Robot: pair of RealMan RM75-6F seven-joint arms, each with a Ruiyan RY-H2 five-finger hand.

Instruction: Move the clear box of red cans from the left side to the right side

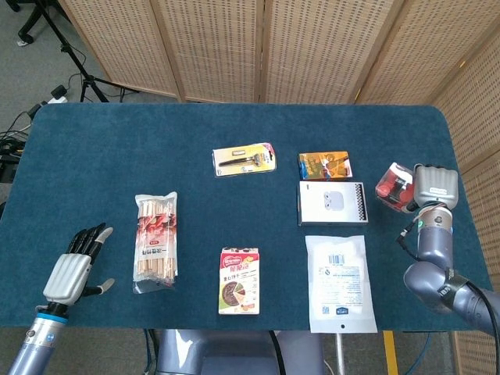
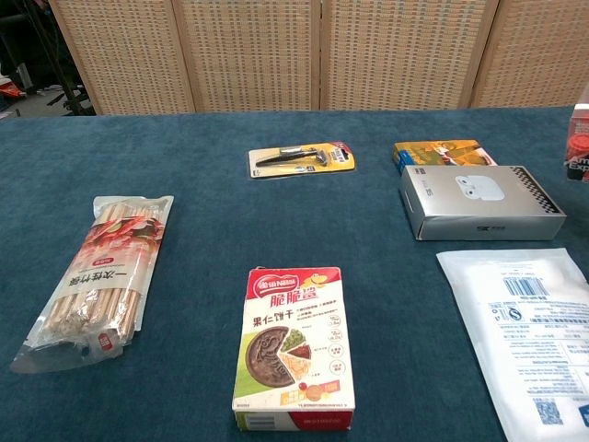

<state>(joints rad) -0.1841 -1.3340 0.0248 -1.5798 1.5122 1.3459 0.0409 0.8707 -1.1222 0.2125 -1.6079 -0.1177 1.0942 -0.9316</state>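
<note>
Clear box of red cans [image 1: 394, 186] is what we are finding first in the head view: it is at the far right of the blue table [image 1: 117, 148], near the right edge, and our right hand [image 1: 431, 187] is holding it from its right side, fingers wrapped against it. We cannot tell from here whether the box is resting on the cloth or is lifted off it. To its left, well apart, a silver earbuds box [image 1: 332, 202] is lying flat, with an orange packet [image 1: 324, 165] just behind it and a white pouch [image 1: 340, 273] in front of it. Near the table's middle we are seeing a carded razor [image 1: 245, 158], and closer to us a snack box [image 1: 239, 280]. Further left a bag of chopsticks [image 1: 156, 241] is lying lengthwise. At the lower left our left hand [image 1: 74, 266] is hovering at the table's front edge, holding nothing, its fingers stretched out and slightly apart. In the chest view, we are catching only a sliver of the clear box [image 2: 580, 143] at the right border, cut off by the frame; neither hand is showing here. The earbuds box [image 2: 480, 202] is lying in front of the orange packet [image 2: 440, 152], the white pouch [image 2: 525, 331] is filling the lower right, the snack box [image 2: 294, 345] is nearest us, the razor card [image 2: 302, 158] is further back, and the chopsticks bag [image 2: 97, 276] is on the left.
</note>
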